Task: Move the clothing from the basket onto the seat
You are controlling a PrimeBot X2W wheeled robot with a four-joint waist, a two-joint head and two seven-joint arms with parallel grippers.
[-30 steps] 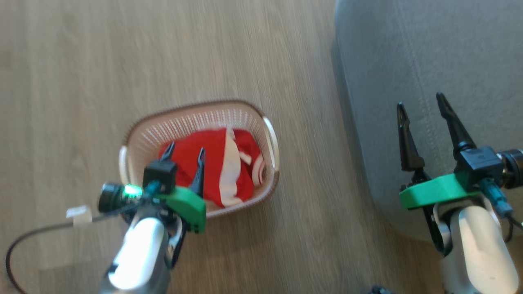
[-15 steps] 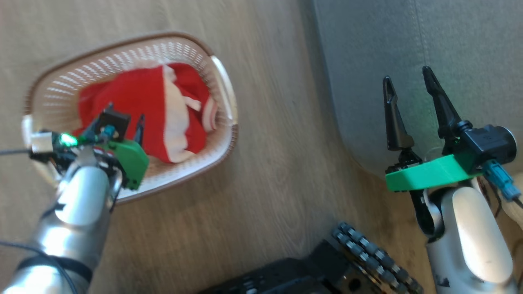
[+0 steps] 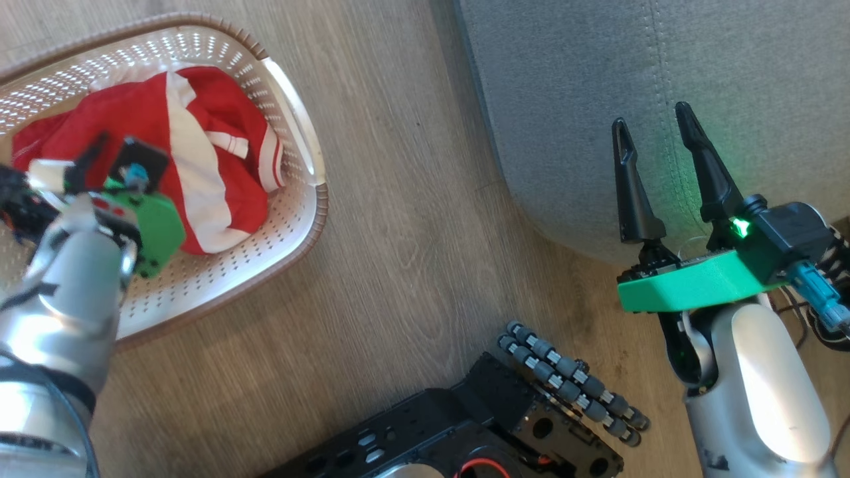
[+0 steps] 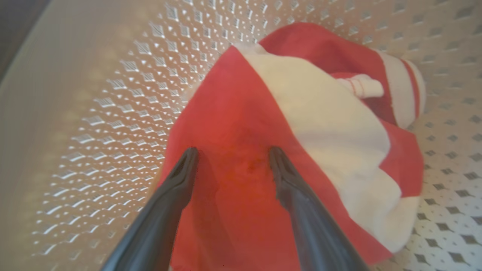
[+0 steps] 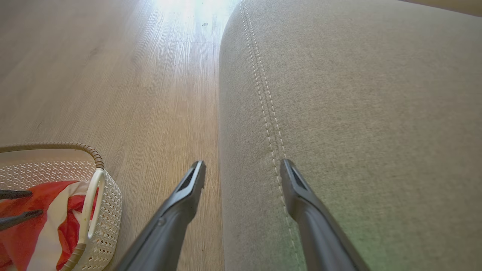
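The red clothing (image 3: 153, 113) lies bunched inside the basket (image 3: 292, 219), which stands on the wooden floor (image 3: 398, 232) near the grey seat (image 3: 597, 79). The left gripper (image 4: 232, 150) is down in the basket, its jaws wide apart over the red fabric and gripping nothing. The right gripper (image 3: 651, 114) hangs over the edge of the seat, jaws also wide and empty.

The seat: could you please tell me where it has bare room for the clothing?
The seat is bare grey fabric on both sides of its pale stitching, beyond the open right tool. The wood floor between basket and seat is also bare. Crowded: the basket, where the clothing lies with the open left tool over it.
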